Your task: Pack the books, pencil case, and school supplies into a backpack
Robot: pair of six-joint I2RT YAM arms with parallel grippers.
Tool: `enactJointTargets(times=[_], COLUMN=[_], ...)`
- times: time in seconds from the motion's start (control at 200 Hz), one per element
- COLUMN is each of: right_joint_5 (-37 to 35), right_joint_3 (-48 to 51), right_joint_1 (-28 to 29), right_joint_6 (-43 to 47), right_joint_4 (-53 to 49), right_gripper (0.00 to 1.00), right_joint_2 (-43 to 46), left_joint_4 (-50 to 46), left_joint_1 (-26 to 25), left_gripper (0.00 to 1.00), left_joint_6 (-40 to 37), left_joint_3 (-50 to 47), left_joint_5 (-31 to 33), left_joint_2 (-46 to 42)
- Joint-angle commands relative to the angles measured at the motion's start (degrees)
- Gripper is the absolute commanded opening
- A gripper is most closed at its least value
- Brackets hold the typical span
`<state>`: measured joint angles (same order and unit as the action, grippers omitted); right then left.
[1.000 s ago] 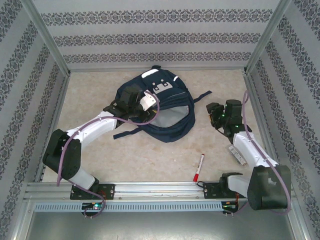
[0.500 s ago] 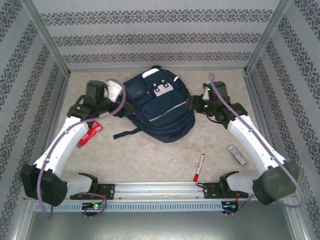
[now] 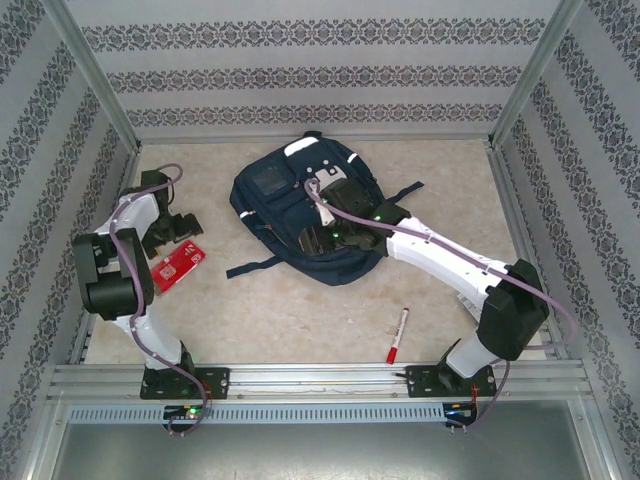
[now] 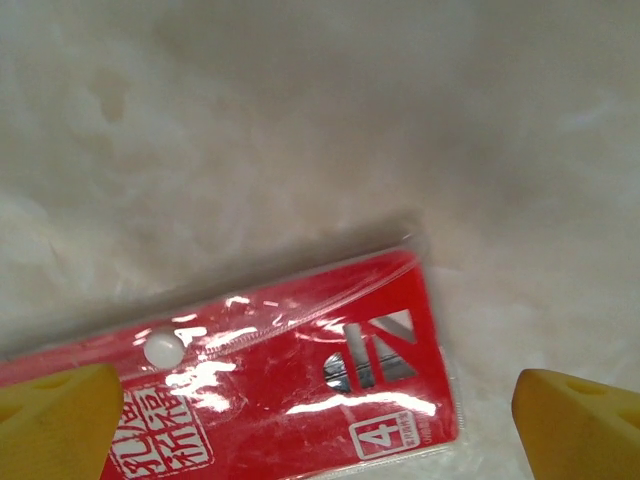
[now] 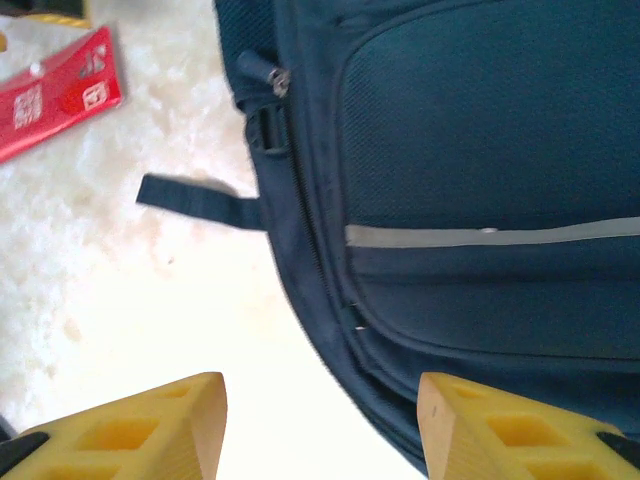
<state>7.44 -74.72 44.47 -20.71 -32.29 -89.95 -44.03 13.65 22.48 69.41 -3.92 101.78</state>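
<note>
One left hand (image 4: 320,420) open, red packet (image 4: 260,390) beneath

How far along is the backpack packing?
Done: nothing I can confirm; the backpack hides its contents. In hand: nothing; the open left gripper hovers over a red packet, the open right gripper over the backpack. Left: the marker lies on the table, unpacked.

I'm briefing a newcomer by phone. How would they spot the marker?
Start at the big navy backpack. Nearer the camera, rightward, the marker lies alone. It is slim, white-barrelled and red-capped, unlike the flat red packet far left.
</note>
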Motion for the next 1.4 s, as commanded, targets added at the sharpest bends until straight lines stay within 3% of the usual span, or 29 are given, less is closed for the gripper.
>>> enactJointTargets(times=[0.0, 0.28, 0.43, 0.55, 0.675, 0.734, 0.839, 0.924, 1.014, 1.144, 1.294, 1.394], right_joint_5=[2.0, 5.3, 7.1, 11.4, 14.2, 20.0, 28.9, 32.7, 33.7, 32.5, 28.5, 26.5], right_joint_3=[-2.3, -2.2, -3.3, -3.4, -1.2, -1.1, -2.9, -5.3, -8.3, -11.4, -15.1, -14.7], right_joint_1=[2.0, 2.9, 2.0, -0.7, -1.6, -1.6, -1.2, -0.1, 1.1, 3.5, 5.5, 6.1], right_joint_6=[1.4, -0.5, 0.0, -2.8, -3.7, -2.2, -1.8, -0.8, -0.9, -4.4, -5.5, -6.2], right_joint_4=[1.6, 3.0, 3.1, 3.4, 6.2, 7.7, 6.1, 3.3, 1.1, 2.1, 1.4, 4.1], right_gripper=[0.53, 0.53, 0.54, 0.53, 0.49, 0.45, 0.43, 0.46, 0.49, 0.50, 0.51, 0.49], right_joint_2=[-1.4, -3.8, -5.3, -6.7, -6.8, -7.6, -11.7, -16.1, -20.3, -25.3, -29.8, -31.7], left_joint_4=[3.7, 8.0, 7.5, 6.5, 9.1, 6.2, -6.0, -15.6, -20.1, -17.9, -7.7, -4.0], left_joint_1=[0.7, -4.2, -13.5, -22.1, -27.8, -28.0, -27.9, -27.0, -25.1, -23.3, -21.0, -20.0], left_gripper=[1.00, 1.00, 1.00, 1.00, 1.00, 1.00, 1.00, 1.00, 1.00, 0.89, 0.61, 0.55], left_joint_6=[6.3, 10.7, 16.0, 24.6, 29.1, 28.4, 27.7, 30.3, 32.8, 36.7, 37.7, 37.2], left_joint_3=[-6.2, -21.2, -26.8, -28.4, -29.4, -27.9, -22.8, -19.4, -20.0, -27.9, -35.9, -39.0], left_joint_5=[-5.0, -6.2, -9.8, -10.7, -16.6, -17.8, -9.4, -3.0, -2.3, -3.9, -6.7, -6.4], left_joint_2=[-0.2, -8.7, -16.1, -23.1, -28.2, -30.4, -35.7, -40.0, -43.7, -47.0, -47.5, -46.1])
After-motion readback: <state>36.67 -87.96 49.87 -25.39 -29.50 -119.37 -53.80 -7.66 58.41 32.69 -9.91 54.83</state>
